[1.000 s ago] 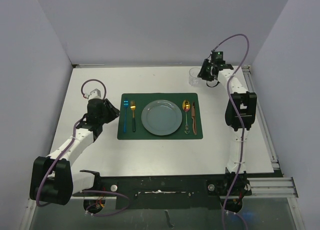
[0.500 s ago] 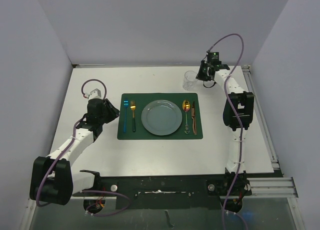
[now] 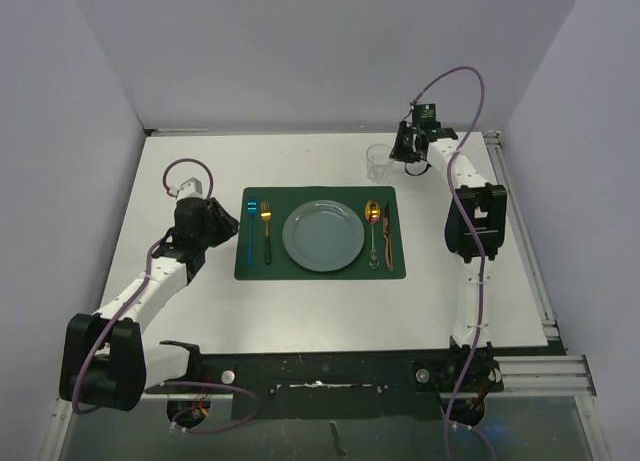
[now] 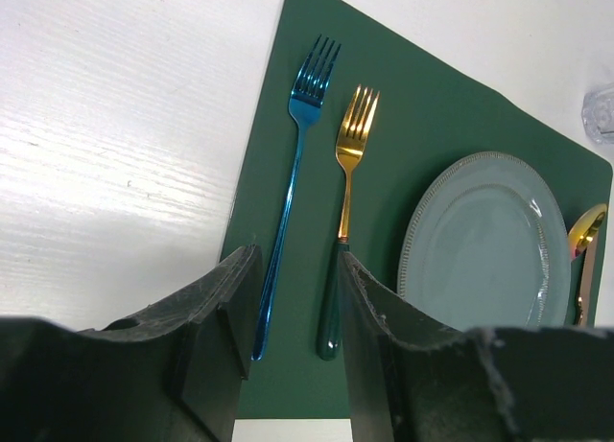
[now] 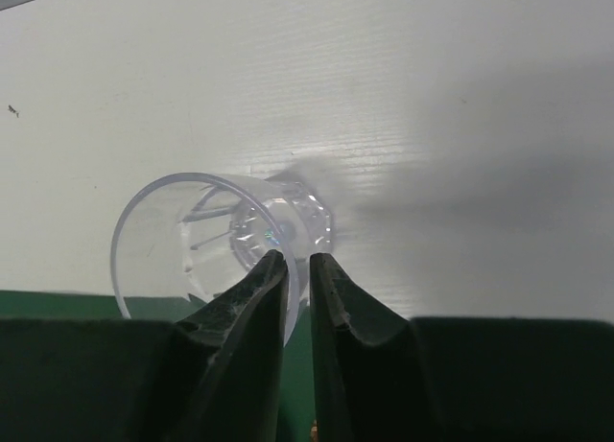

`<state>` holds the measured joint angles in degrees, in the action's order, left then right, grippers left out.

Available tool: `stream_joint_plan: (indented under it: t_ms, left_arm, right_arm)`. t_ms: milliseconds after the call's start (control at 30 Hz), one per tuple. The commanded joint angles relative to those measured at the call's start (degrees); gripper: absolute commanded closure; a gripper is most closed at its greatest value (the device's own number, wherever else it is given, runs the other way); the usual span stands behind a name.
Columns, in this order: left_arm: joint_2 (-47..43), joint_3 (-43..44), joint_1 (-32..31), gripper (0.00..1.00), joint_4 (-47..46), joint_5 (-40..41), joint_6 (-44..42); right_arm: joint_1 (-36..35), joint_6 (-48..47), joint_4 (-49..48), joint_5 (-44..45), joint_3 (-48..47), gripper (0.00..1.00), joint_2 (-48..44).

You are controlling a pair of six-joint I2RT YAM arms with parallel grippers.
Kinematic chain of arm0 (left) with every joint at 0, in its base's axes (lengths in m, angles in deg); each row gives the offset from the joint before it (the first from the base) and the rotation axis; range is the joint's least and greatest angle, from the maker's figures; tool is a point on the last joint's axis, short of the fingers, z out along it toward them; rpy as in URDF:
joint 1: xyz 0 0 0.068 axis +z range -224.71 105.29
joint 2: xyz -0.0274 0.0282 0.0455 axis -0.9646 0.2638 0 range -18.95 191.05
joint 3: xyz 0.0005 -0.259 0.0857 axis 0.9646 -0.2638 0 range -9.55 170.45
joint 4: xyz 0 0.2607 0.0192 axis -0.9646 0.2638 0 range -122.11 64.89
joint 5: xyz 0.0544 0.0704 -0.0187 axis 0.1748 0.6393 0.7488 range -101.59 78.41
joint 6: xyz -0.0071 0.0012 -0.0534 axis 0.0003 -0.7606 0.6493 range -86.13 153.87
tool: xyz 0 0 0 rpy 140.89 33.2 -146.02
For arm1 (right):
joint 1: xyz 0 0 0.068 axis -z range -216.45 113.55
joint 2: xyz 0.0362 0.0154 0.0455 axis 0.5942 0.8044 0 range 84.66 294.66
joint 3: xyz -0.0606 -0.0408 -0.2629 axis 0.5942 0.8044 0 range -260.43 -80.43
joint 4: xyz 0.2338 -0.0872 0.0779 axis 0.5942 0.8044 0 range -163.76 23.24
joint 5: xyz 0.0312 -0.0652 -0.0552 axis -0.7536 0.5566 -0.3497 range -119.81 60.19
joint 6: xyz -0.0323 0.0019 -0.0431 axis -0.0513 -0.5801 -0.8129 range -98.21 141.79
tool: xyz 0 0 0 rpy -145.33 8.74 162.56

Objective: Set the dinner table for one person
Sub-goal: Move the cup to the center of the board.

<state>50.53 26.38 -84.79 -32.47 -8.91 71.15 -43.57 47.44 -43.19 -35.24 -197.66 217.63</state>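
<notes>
On the white dinner table (image 3: 300, 316) lies a dark green placemat (image 3: 300, 271) with a grey-blue plate (image 3: 323, 235), a blue fork (image 3: 251, 236) and a gold fork (image 3: 266, 231) on its left, and a gold spoon (image 3: 373, 231) and a knife (image 3: 388, 236) on its right. A clear glass (image 3: 378, 162) sits just beyond the mat's far right corner. My right gripper (image 3: 400, 156) is shut on the glass (image 5: 182, 231), one finger inside the rim and one outside (image 5: 298, 265). My left gripper (image 4: 297, 269) hovers part open beside the forks, holding nothing.
Grey walls enclose the table on three sides. A metal rail (image 3: 530, 271) runs along the right edge. The right arm's upper links (image 3: 478, 221) stand right of the placemat. The left arm (image 3: 150, 281) stretches over the table's left part.
The right gripper has closed on the glass's rim and shifted it a little left and nearer the placemat's corner. The left arm has not moved.
</notes>
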Motion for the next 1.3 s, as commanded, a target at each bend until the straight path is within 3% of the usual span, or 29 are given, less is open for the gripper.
stream_joint_plan:
  t_ms: [0,233,667,1033,1267]
  left_arm:
    - [0.28,-0.62,-0.28,0.65,-4.49,-0.65,-0.21]
    - [1.08,-1.66,-0.36,0.65,-5.67,-1.27,0.41]
    - [0.88,-0.86,-0.37,0.65,-5.28,-1.46,0.53]
    - [-3.26,1.08,-0.84,0.65,-2.36,0.27,0.77]
    - [-6.44,3.55,-1.47,0.65,-0.34,0.44,1.23]
  right_arm:
    - [-0.92,-1.17,-0.70,-0.38,-3.56,0.81,-0.74]
    - [-1.32,-1.74,-0.56,-0.52,-3.79,0.73,-1.89]
    - [-2.09,-2.25,-1.29,1.98,0.11,0.70,-7.29]
    - [-3.11,-3.51,-3.60,5.19,8.11,0.67,-19.80]
    - [-6.94,-6.48,-3.72,11.79,15.52,0.65,-30.98]
